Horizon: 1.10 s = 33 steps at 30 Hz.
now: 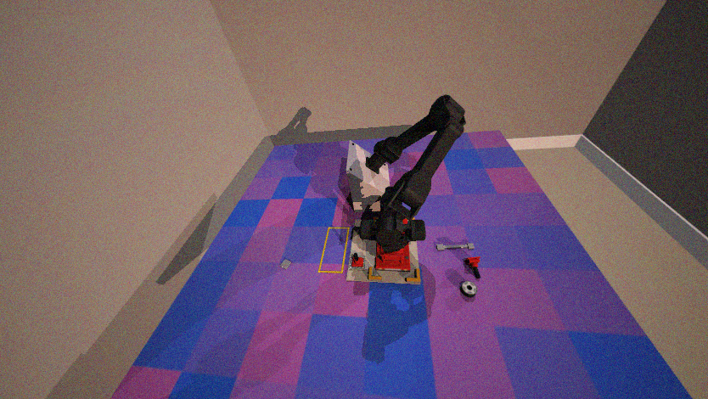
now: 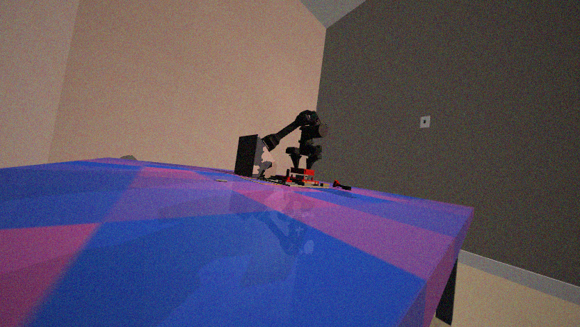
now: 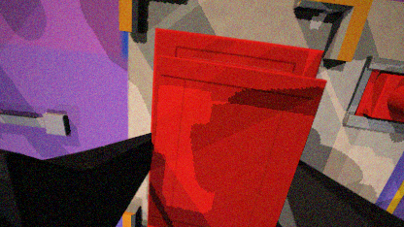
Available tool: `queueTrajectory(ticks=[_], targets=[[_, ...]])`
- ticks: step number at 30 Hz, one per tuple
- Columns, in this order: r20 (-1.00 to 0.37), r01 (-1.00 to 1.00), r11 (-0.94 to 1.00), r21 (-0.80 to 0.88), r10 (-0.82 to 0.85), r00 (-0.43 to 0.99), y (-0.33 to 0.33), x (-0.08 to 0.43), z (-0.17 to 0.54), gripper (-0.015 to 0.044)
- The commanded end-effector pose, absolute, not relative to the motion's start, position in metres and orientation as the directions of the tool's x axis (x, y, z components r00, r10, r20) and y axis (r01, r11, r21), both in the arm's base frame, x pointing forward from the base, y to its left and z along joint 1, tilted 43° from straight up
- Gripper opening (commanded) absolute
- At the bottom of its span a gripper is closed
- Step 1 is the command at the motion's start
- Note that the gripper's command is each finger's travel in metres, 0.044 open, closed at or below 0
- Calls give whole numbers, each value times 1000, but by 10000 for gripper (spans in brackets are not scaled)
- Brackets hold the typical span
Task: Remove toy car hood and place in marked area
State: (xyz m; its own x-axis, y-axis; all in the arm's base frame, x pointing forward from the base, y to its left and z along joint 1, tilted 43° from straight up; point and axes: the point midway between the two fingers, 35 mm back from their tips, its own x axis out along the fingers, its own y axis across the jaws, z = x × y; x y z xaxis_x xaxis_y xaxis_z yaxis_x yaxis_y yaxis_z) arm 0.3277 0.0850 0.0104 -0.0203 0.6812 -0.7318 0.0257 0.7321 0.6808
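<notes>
The red hood (image 3: pixel 243 155) (image 2: pixel 302 171) is a flat panel between my fingers. It hangs a little above the toy car's red body (image 3: pixel 233 46) and slightly offset from it; a thin pale gap shows under it in the exterior view. My gripper (image 3: pixel 220 151) (image 2: pixel 302 168) is shut on the hood's two side edges, pointing down. In the top view the arm hides the fingertips and the rear of the hood. The marked area is a yellow outline (image 1: pixel 330 272) on the table, left of the car's board in that view.
The pale board (image 1: pixel 356 277) carries orange corner brackets (image 1: pixel 413 278) (image 3: pixel 356 34) and a small red part (image 1: pixel 356 261) in a holder. A tall pale box (image 2: pixel 246 156) stands behind. A grey bar (image 1: pixel 454 246), a red-black part (image 1: pixel 473 265) and a wheel (image 1: pixel 469 289) lie right; a small plate (image 1: pixel 285 264) lies left.
</notes>
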Motion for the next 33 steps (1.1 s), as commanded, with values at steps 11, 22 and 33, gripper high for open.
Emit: queueTrajectory(ticks=[11,22,33], targets=[[-736,18,736,676,676,-11,56,330,42,0],[-733,31,733,680,680,-4,36,333,23,0],[-745,30,745,667,667,3,-7,335,-11,0]])
